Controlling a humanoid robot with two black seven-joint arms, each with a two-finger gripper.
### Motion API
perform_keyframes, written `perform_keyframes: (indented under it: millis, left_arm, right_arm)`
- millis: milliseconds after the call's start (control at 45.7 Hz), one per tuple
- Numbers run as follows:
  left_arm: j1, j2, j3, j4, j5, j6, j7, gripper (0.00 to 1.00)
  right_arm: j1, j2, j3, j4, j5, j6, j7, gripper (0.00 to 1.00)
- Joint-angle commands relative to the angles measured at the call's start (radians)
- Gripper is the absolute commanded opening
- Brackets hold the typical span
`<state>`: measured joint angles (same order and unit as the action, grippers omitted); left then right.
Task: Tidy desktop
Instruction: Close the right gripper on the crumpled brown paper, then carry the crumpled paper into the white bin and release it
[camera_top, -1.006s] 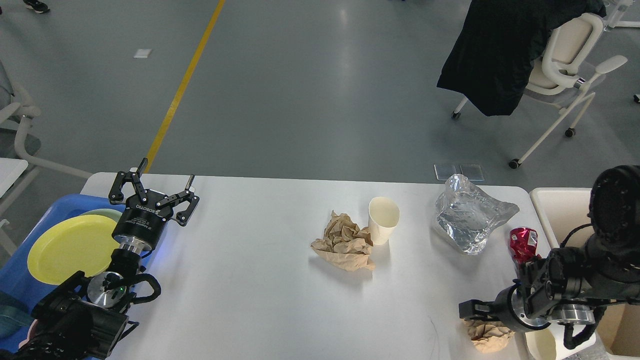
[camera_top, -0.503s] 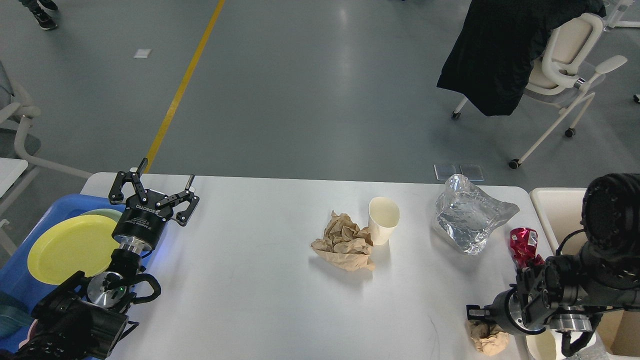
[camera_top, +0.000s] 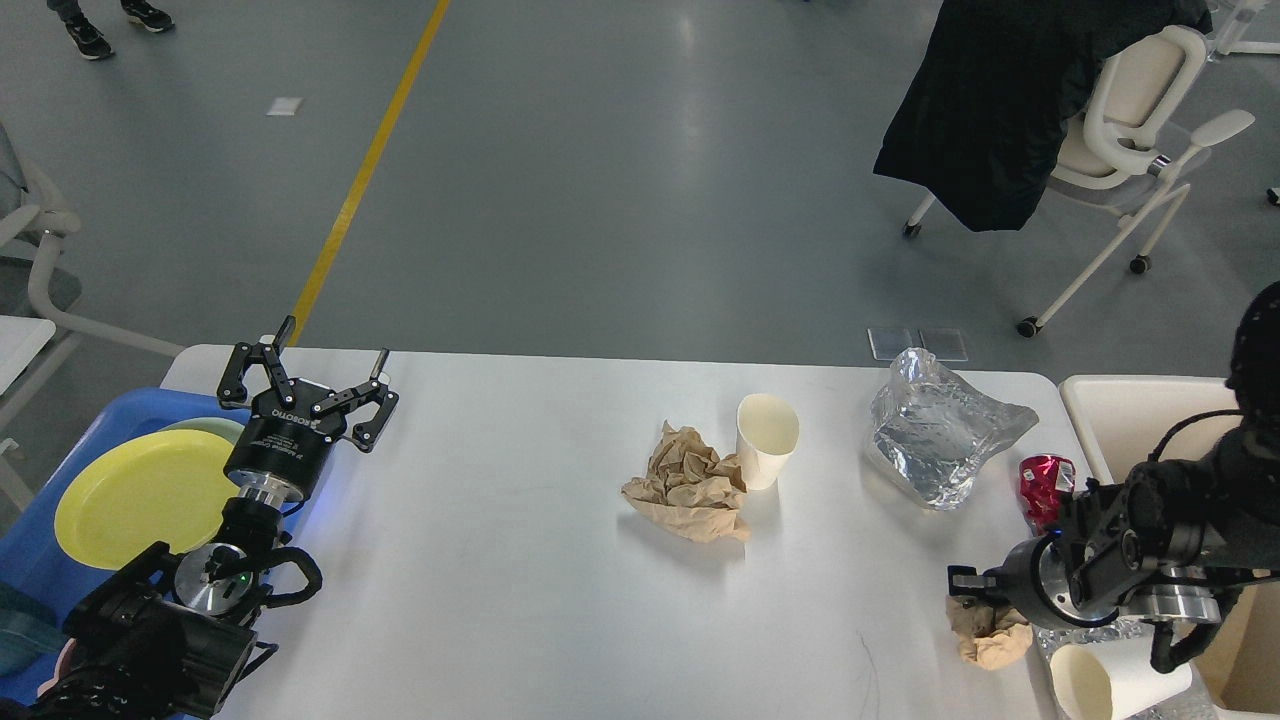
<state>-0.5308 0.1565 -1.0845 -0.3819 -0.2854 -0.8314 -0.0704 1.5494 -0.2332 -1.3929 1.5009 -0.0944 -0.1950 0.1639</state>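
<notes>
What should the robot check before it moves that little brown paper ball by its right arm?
1. Right gripper is at the small crumpled brown paper ball: ok.
2. Its jaws have the ball firmly: cannot tell, they look dark and end-on.
3. Cream rectangular bin beside the white desktop has visible room: ok.
4. Red crushed drink can stands close to the arm's path: not ok, it may get bumped.
5. Left gripper is open and holds nothing: ok.
6. White paper cup stands upright, far from the move: ok.

Right gripper fingers indistinguishable, overlapping small paper wad; red can partly behind arm; lower cup cut by frame edge.
</notes>
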Motion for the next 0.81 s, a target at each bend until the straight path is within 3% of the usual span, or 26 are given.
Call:
perform_keyframes:
  millis: [0,153,284,481,612,787]
  left_arm:
    - [0.000,0.000,0.000,0.000,0.000,0.000,0.000,1.00]
    - [0.000,0.000,0.000,0.000,0.000,0.000,0.000,1.00]
    - [0.000,0.000,0.000,0.000,0.000,0.000,0.000,1.00]
    - [0.000,0.000,0.000,0.000,0.000,0.000,0.000,1.00]
    - [0.000,0.000,0.000,0.000,0.000,0.000,0.000,1.00]
    - [0.000,0.000,0.000,0.000,0.000,0.000,0.001,1.00]
  right_arm:
    - [0.148,-0.044,-0.003,0.097,-0.041,0.014,0.000,0.00]
    - [0.354,-0.058,0.002,0.173,-0.044,0.103,0.000,0.00]
    - [0.534,-0.107,0.031,0.188,-0.047,0.294,0.000,0.00]
    - [0.656,-0.209,0.106,0.168,-0.062,0.520,0.000,0.00]
    - [0.664,-0.219,0.100,0.133,-0.097,0.542,-0.001,0.00]
    - [0.551,-0.277,0.080,-0.077,-0.102,0.539,-0.004,0.00]
